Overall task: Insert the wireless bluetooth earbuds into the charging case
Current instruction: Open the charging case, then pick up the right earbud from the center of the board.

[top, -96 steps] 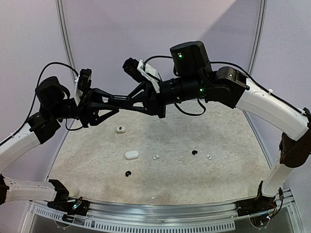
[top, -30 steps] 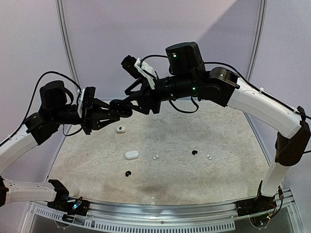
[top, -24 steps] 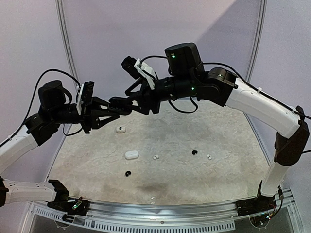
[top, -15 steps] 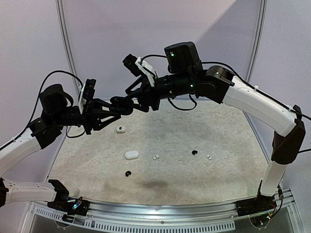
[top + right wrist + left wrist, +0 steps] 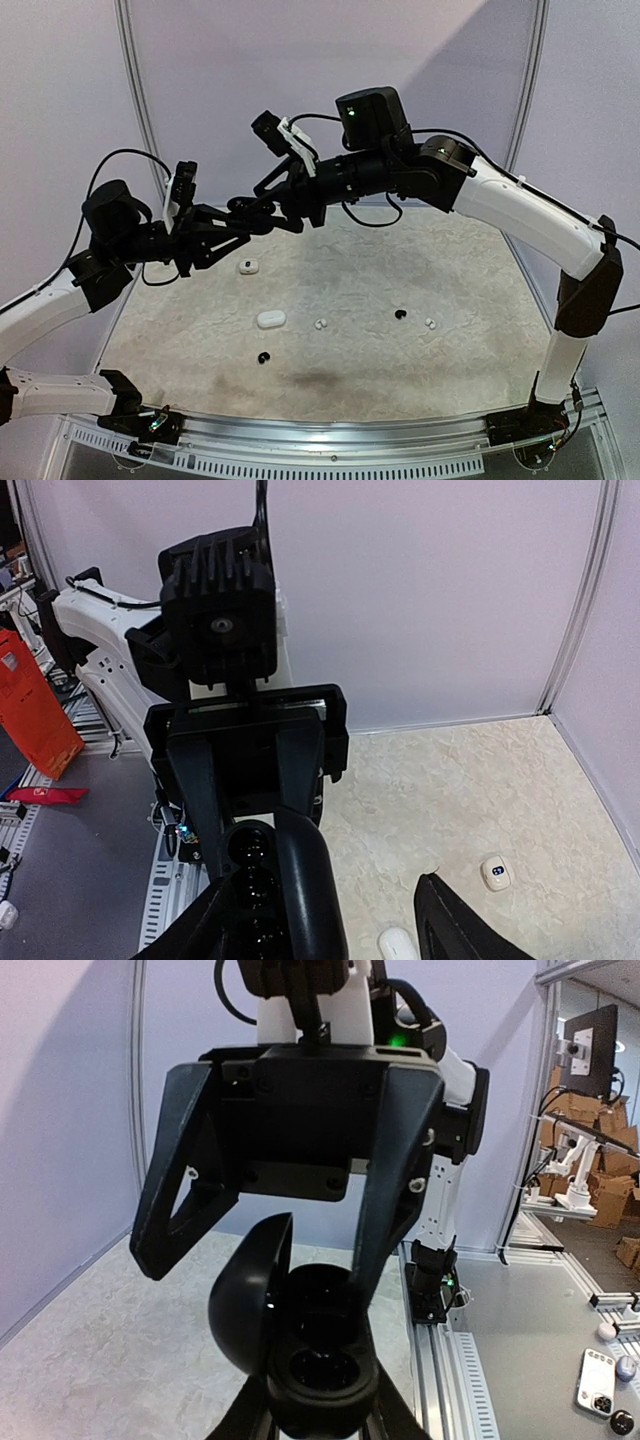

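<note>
Well, up top both arms meet high over the table [image 5: 470, 270]; the earbuds [image 5: 320, 324] lie down there. Left wrist: the left gripper [image 5: 318, 1410] pinches an open black case [image 5: 300, 1350]. Right wrist: the right gripper [image 5: 322, 925] gapes, empty (case ready, I think). Next, it should fetch one of the earbuds.

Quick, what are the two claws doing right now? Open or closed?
The left claw is closed, holding the black charging case with its lid open.
The right claw is open, holding nothing.
</note>
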### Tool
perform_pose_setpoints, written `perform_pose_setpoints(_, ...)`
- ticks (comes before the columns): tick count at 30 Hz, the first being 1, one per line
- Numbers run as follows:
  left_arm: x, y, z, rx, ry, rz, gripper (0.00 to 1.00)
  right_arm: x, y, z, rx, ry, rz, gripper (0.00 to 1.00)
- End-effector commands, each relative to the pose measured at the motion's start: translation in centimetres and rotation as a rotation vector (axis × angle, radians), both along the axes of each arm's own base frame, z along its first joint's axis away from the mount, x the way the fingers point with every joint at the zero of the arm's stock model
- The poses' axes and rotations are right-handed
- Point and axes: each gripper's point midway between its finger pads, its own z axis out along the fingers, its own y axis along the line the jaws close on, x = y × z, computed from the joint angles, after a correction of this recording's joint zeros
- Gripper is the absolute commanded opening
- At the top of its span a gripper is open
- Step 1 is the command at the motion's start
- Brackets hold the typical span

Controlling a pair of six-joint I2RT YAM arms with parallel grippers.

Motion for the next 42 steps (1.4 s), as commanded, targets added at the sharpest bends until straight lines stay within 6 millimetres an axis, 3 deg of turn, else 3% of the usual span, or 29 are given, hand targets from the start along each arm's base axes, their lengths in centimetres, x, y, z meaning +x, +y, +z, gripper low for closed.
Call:
perform_pose_setpoints(1, 0.7, -0.1, -0.5, -0.028, 0.025, 0.022, 0.00, 0.8, 0.3, 2.5, 0.097, 0.021, 0.002, 0.65)
perform_pose_setpoints(8, 1.3, 0.0, -1.3, -0.051, 0.052, 0.056, 0.00, 5.2, -3.1, 9.5, 0.332, 0.170, -0.154, 0.69)
perform_pose_setpoints(10, 1.6, 0.0, -1.5, -0.055, 0.059, 0.069, 0.00, 6.7, -4.5, 9.8, 0.344, 0.211, -0.246, 0.69)
perform_pose_setpoints(12, 1.7, 0.1, -1.6, -0.061, 0.059, 0.079, 0.00, 8.6, -5.8, 8.2, 0.316, 0.201, -0.383, 0.71)
perform_pose_setpoints(15, 1.9, 0.2, -1.9, -0.068, 0.065, 0.092, 0.00, 11.3, -9.7, 4.8, 0.223, 0.191, -0.608, 0.72)
perform_pose_setpoints(17, 2.1, 0.3, -2.1, -0.074, 0.069, 0.100, 0.00, 13.6, -13.3, 1.5, 0.120, 0.229, -0.795, 0.72)
perform_pose_setpoints(21, 2.5, 0.4, -2.4, -0.087, 0.071, 0.122, 0.00, 16.6, -21.4, -8.2, -0.204, 0.362, -1.126, 0.68)
perform_pose_setpoints(24, 2.7, 0.4, -2.7, -0.090, 0.068, 0.129, 0.00, 17.0, -24.6, -14.8, -0.408, 0.453, -1.231, 0.64)
perform_pose_setpoints(27, 3.0, 0.4, -3.2, -0.088, 0.077, 0.145, 0.00, 16.9, -25.8, -20.6, -0.582, 0.535, -1.233, 0.51)
perform_pose_setpoints(30, 3.2, 0.5, -3.7, -0.085, 0.083, 0.158, 0.00, 16.5, -25.9, -25.2, -0.719, 0.606, -1.194, 0.38)
perform_pose_setpoints(32, 3.4, 0.6, -3.9, -0.085, 0.086, 0.166, 0.00, 16.4, -25.6, -27.1, -0.772, 0.630, -1.154, 0.32)
perform_pose_setpoints(35, 3.7, 0.8, -4.3, -0.082, 0.089, 0.178, 0.00, 16.0, -25.1, -29.6, -0.853, 0.658, -1.093, 0.32)
perform_pose_setpoints(39, 4.0, 0.8, -4.9, -0.077, 0.090, 0.186, 0.00, 14.8, -25.8, -33.4, -0.997, 0.706, -1.051, 0.29)
perform_pose_setpoints(42, 4.2, 0.8, -5.2, -0.076, 0.096, 0.195, 0.00, 13.9, -26.3, -35.2, -1.053, 0.735, -1.033, 0.26)
